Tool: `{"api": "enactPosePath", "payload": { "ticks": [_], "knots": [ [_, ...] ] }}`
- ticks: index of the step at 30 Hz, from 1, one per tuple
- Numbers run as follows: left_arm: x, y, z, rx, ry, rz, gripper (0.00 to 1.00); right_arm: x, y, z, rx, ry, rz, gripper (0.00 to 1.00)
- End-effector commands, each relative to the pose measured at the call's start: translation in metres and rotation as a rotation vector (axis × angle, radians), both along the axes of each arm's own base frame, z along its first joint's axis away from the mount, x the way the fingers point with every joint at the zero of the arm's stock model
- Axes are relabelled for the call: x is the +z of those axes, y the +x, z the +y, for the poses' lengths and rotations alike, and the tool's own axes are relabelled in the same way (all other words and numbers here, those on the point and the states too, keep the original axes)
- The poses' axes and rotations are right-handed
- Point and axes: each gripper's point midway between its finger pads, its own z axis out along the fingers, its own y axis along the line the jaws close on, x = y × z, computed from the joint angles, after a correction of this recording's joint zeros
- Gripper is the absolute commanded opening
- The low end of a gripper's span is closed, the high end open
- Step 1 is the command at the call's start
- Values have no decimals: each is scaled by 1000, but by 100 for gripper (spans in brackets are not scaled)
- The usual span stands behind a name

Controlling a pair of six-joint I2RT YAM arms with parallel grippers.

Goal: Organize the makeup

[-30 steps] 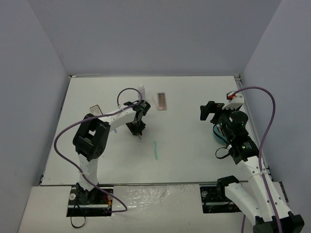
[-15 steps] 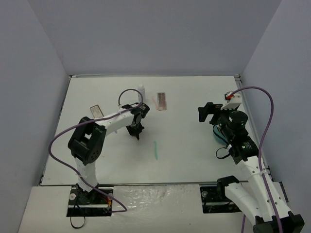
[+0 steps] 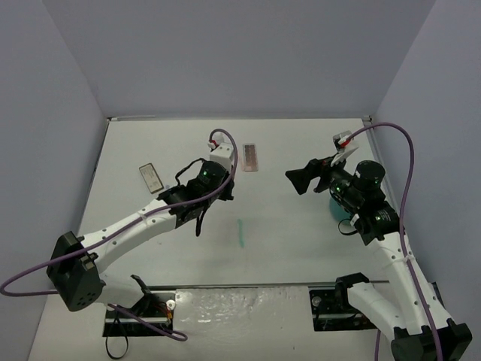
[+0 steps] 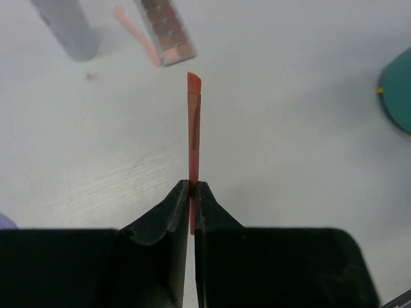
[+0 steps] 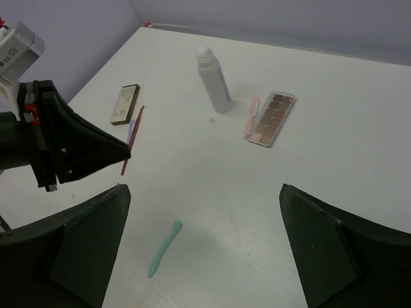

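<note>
My left gripper [image 4: 192, 186] is shut on a thin reddish-brown stick [image 4: 193, 128] and holds it above the table, left of centre [image 3: 223, 192]. The stick points toward the whitish bottle [image 4: 67, 25], the pink stick [image 4: 138, 42] and the long brown-pink palette [image 4: 168, 32]. My right gripper [image 5: 204, 187] is wide open and empty above the table [image 3: 301, 179]. Below it lies the teal stick [image 5: 164, 249], near the centre [image 3: 241, 233]. The small palette [image 5: 125, 104] lies at the left. A purple stick [image 5: 132, 128] shows behind the held stick [image 5: 124, 165].
The round teal tub [image 3: 336, 207] sits at the right, mostly under my right arm, and its edge shows in the left wrist view [image 4: 398, 90]. Grey walls close the table [image 3: 301, 241] on three sides.
My left arm has swung out and lifted, carrying the reddish-brown stick up off the table. My right gripper has moved left, out over the table.
</note>
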Motion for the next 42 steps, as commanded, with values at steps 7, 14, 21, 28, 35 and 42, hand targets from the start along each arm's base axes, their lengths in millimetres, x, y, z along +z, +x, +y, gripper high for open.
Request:
{"api": "enactPosePath", "payload": {
  "ticks": [7, 14, 21, 28, 35, 42],
  "knots": [
    [123, -23, -81, -438, -171, -431, 0, 54, -14, 49, 274, 194, -86, 90],
    [140, -40, -103, -512, -225, -467, 0, 43, -5, 59, 276, 237, -43, 81],
    [152, -41, -110, -516, -266, -497, 0, 30, -2, 68, 280, 239, -1, 64],
    [154, -42, -116, -528, -282, -501, 0, 19, 2, 73, 281, 231, 30, 40],
    [153, -39, -117, -516, -280, -493, 0, 14, 3, 72, 266, 204, 42, 7],
    [128, -26, -102, -415, -215, -406, 38, 14, 16, 47, 106, 115, 16, 0]
  ]
}}
